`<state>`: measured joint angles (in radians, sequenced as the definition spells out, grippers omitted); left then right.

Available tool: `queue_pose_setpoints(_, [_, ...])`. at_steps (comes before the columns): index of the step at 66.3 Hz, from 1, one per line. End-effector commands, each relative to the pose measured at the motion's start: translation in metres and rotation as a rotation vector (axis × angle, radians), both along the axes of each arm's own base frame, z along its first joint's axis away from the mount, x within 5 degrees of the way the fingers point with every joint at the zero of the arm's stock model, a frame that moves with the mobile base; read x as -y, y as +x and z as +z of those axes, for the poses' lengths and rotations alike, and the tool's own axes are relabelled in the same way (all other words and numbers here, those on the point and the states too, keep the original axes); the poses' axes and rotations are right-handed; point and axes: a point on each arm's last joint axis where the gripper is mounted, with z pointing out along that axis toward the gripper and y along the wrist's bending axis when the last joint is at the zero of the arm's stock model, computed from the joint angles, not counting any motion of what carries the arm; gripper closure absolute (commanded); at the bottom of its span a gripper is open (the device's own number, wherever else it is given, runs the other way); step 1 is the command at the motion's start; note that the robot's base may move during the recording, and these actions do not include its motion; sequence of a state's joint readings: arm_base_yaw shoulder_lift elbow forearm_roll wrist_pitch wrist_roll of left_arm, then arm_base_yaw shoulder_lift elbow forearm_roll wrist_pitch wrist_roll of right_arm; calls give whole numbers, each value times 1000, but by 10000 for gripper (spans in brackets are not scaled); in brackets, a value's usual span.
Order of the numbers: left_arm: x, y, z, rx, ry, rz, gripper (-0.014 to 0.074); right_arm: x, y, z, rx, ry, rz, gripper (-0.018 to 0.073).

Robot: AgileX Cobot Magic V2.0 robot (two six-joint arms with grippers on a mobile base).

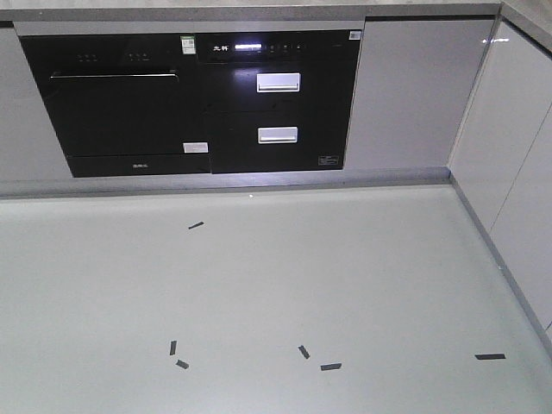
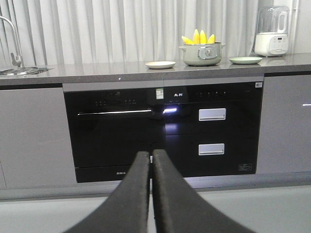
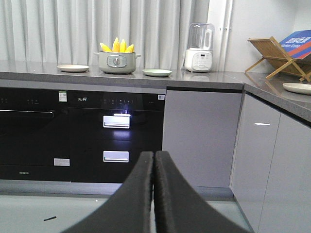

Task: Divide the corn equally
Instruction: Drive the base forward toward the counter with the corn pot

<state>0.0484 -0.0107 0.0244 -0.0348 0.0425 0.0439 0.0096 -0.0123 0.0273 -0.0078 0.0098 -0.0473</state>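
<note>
Black tape strips (image 1: 330, 366) dot the pale floor (image 1: 259, 285) before a dark oven (image 1: 116, 103). From the left wrist, the left gripper (image 2: 151, 154) is clenched on nothing; corn (image 2: 198, 37) stands in a pot (image 2: 203, 54) on the counter (image 2: 97, 73), toward its back edge, between a cream plate (image 2: 160, 64) and a green plate (image 2: 245, 60). From the right wrist, the right gripper (image 3: 154, 154) is clenched too, empty.

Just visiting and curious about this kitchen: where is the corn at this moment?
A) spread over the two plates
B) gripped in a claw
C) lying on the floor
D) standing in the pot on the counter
D: the corn stands upright in the pot; the cream plate and green plate beside it look bare, and the left claw and right claw are shut, empty.
</note>
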Motion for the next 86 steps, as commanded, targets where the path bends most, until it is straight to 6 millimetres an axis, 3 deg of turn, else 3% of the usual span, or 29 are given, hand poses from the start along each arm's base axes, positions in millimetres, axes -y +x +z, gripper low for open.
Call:
queue_pose_setpoints(1, [0, -3, 13, 107, -9, 2, 603, 0, -1, 5, 78, -7, -5, 565])
queue_pose_setpoints(86, [0, -3, 13, 107, -9, 2, 603, 0, -1, 5, 78, -7, -5, 565])
